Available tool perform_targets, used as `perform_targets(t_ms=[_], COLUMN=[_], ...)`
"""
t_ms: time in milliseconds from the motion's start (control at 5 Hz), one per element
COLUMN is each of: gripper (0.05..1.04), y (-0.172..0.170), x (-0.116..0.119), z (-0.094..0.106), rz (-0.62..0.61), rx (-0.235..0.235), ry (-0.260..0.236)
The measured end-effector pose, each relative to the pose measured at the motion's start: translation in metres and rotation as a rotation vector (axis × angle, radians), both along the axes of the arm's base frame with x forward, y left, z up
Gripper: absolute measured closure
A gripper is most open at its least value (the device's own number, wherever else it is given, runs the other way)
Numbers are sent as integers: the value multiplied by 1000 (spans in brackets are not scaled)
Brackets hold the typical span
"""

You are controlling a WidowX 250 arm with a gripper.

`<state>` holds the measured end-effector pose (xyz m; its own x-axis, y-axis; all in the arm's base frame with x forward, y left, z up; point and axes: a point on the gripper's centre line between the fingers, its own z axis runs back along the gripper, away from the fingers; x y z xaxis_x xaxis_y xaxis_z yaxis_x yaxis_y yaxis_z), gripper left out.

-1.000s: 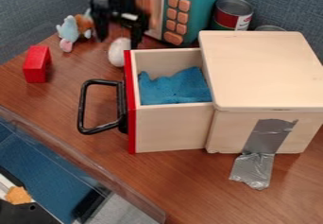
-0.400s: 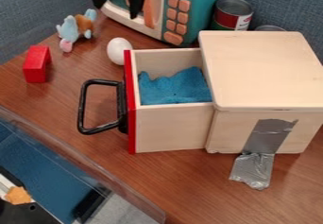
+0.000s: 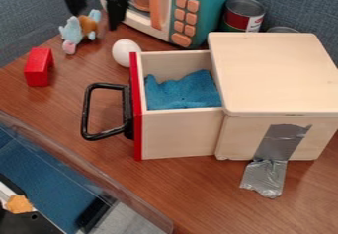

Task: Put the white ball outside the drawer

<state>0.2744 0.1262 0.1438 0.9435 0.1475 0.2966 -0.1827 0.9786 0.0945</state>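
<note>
My black gripper [image 3: 96, 18] hangs near the top edge at the upper left, open, with nothing between its fingers. The white ball [image 3: 125, 53] rests on the table behind the drawer's front panel, below and right of the gripper and apart from it. The wooden drawer [image 3: 178, 134] is pulled out to the left from its lidded box [image 3: 277, 72]. It has a red front and a black handle, and a blue cloth lies inside.
A red block [image 3: 38, 66] and a small plush toy [image 3: 80, 29] stand at the left. Behind are a teal toy microwave [image 3: 201, 11] and a can [image 3: 243, 15]. Silver tape [image 3: 280, 144] fixes the box to the table [image 3: 191, 193]. A clear-walled bin [image 3: 79, 164] fills the lower left.
The gripper has left its place just above the ball, rising first and then shifting left. The ball has stayed on the table, with at most a slight shift.
</note>
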Motion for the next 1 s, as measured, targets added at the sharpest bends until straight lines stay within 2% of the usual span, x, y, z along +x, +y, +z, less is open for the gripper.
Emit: perform_targets(t_ms=[200, 600, 1000], gripper=[79, 79, 83], y=[2, 2, 6], x=[-28, -72, -85], z=[3, -1, -23], rz=[-11, -33, -57], rx=[-97, -118, 32], ry=[15, 85, 182])
